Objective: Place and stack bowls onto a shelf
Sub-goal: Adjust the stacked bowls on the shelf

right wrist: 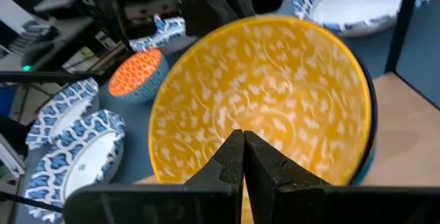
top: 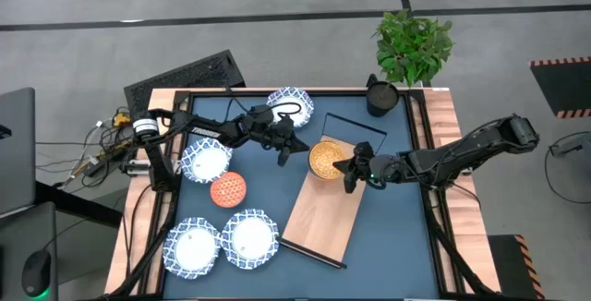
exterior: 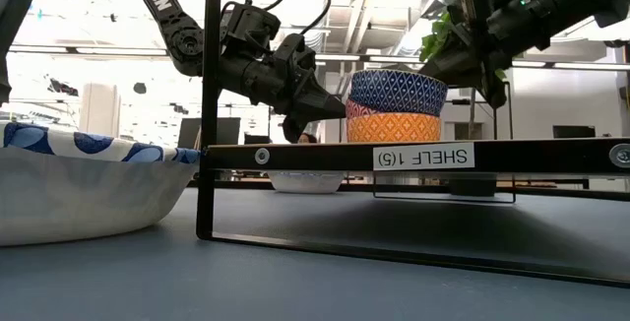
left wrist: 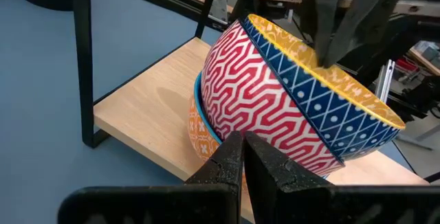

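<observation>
1. Overhead view: both arms meet at the far end of the shelf (top: 323, 216), a light-wood board lying slantwise on the blue table (top: 397, 227). The left gripper (top: 297, 149) and right gripper (top: 353, 167) flank a yellow-lined bowl (top: 324, 159) sitting on that end. Off the shelf are four wide white bowls with blue rims: one (top: 291, 105) behind the left arm, one (top: 205, 161) under its forearm, and two (top: 193, 246) (top: 251, 238) side by side at the near edge, plus a small red-orange bowl (top: 227, 190) between them.

2. Table-level view: a blue-patterned bowl (exterior: 398, 92) rests nested in a red-patterned bowl inside an orange bowl (exterior: 394, 127) on the shelf rail, so a stack is started. The grippers hang just beside it, one on each side.

3. Left wrist view: the left fingers (left wrist: 227, 162) are clenched together with nothing between them, tips close against the red-and-white outside of the middle bowl, which sits tilted in the orange one.

4. Right wrist view: the right fingers (right wrist: 237, 157) are likewise pinched together and grasp nothing, poised over the yellow interior; whether they touch it I cannot tell.

5. Progress, as I judge it: three bowls shelved, the top one needing levelling; five are left on the table.
</observation>
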Available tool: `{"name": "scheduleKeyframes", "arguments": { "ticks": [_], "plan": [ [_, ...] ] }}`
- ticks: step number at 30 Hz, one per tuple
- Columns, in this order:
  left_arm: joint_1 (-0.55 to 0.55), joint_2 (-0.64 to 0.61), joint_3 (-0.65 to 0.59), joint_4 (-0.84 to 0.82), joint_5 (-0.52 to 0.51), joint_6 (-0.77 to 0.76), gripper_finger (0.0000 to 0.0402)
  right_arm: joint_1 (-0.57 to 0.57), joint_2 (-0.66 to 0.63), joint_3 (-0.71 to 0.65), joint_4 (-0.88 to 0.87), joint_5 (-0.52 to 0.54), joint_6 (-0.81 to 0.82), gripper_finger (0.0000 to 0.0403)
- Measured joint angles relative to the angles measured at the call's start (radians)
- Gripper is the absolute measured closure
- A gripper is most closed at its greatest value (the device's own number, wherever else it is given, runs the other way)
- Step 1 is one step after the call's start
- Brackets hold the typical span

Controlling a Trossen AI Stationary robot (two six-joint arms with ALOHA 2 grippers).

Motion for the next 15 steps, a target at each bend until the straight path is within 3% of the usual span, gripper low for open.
{"name": "scheduleKeyframes", "arguments": {
  "ticks": [15],
  "plan": [
    [-0.025,0.0,0.0,-0.03,-0.036,0.039,0.0401,-0.064,-0.04,0.005,0.104,-0.001,-0.078,0.0372]
  ]
}}
